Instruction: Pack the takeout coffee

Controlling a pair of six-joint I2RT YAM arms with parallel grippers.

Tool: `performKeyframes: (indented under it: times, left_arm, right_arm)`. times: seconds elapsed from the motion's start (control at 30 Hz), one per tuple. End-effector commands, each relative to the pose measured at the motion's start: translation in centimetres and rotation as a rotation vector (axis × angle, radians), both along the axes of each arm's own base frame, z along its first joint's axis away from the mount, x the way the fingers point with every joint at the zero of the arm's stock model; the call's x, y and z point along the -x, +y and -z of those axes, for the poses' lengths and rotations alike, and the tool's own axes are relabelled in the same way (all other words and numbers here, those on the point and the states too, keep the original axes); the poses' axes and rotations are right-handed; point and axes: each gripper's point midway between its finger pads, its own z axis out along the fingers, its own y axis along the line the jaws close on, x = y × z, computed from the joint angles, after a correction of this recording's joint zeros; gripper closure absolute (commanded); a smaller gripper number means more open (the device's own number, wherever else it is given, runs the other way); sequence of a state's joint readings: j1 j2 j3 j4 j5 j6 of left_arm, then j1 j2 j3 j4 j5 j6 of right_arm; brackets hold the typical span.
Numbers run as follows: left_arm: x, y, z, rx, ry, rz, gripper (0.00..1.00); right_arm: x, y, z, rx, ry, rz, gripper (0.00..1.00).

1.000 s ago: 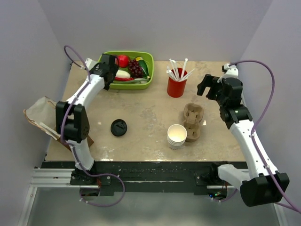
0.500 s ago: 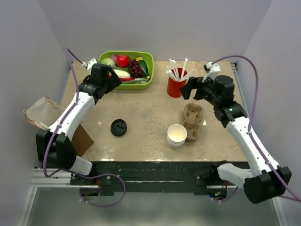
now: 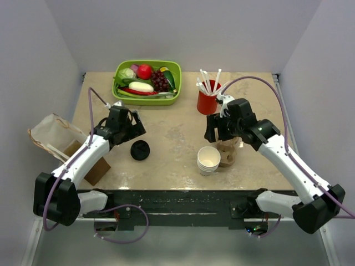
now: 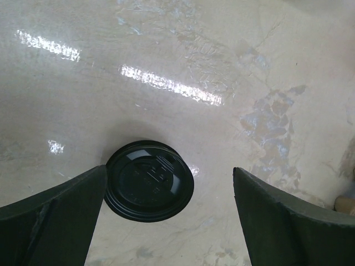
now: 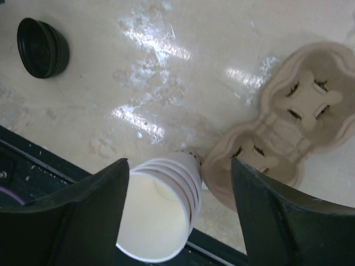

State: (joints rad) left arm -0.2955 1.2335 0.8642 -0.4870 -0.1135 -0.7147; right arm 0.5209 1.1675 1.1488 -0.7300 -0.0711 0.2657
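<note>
No finished takeout coffee, meaning a cup with its lid on, shows in any view; only its parts lie on the counter (image 3: 177, 119). That is the main hazard. The right claw (image 5: 178, 166) hangs released, its fingers wide above and behind the stack of lidless white paper cups (image 5: 158, 216) and gripping nothing. If it shuts on them it may lift several nested cups at once, or squash the soft rim out of round so that the lid will not seat. The stack also stands just beside the moulded pulp cup carrier (image 5: 288, 133), apparently touching it, so a sideways nudge could shove the carrier or tip the stack toward the near edge. The left claw (image 4: 169, 177) is likewise released and empty, above and behind the loose black lids (image 4: 148, 188). The lids lie nested in a low stack, so the fingers could slide over it or skate it across the glossy surface. As for the containers, the carrier's pockets are empty and the top cup of the stack is empty. A red cup (image 3: 208, 103) holds white stir sticks (image 3: 209, 83). The green tray (image 3: 178, 83) holds a tomato (image 3: 145, 71), grapes (image 3: 160, 81) and other produce. A brown paper bag (image 3: 50, 133) lies at the left edge, its contents unseen.
</note>
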Motion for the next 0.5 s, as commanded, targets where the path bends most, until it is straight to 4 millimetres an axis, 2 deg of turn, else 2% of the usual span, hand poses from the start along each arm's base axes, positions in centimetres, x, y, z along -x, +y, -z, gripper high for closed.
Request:
performKeyframes:
  times: [0.0, 0.03, 0.17, 0.3, 0.43, 0.47]
  left_arm:
    - [-0.8, -1.2, -1.5, 0.034, -0.075, 0.058, 0.0]
    - [-0.9, -1.2, -1.6, 0.033, -0.077, 0.062, 0.0]
    - [-1.3, -1.7, -2.1, 0.045, -0.084, 0.085, 0.0]
    - [-1.2, -1.4, -1.7, 0.032, -0.075, 0.071, 0.0]
    - [-1.1, -1.4, -1.4, 0.032, -0.07, 0.07, 0.0]
    - [-1.0, -1.3, -1.4, 0.031, -0.071, 0.069, 0.0]
  right_arm:
    - [4.0, -1.6, 0.8, 0.008, 0.117, 0.026, 0.31]
    - [4.3, -1.5, 0.9, 0.005, 0.125, 0.016, 0.38]
    - [5.2, -1.2, 1.9, 0.004, 0.188, -0.013, 0.47]
    - [6.4, -1.7, 3.6, 0.046, 0.269, -0.019, 0.55]
    - [6.6, -1.9, 4.3, 0.065, 0.289, -0.028, 0.57]
    - [6.7, -1.8, 4.4, 0.066, 0.297, -0.034, 0.63]
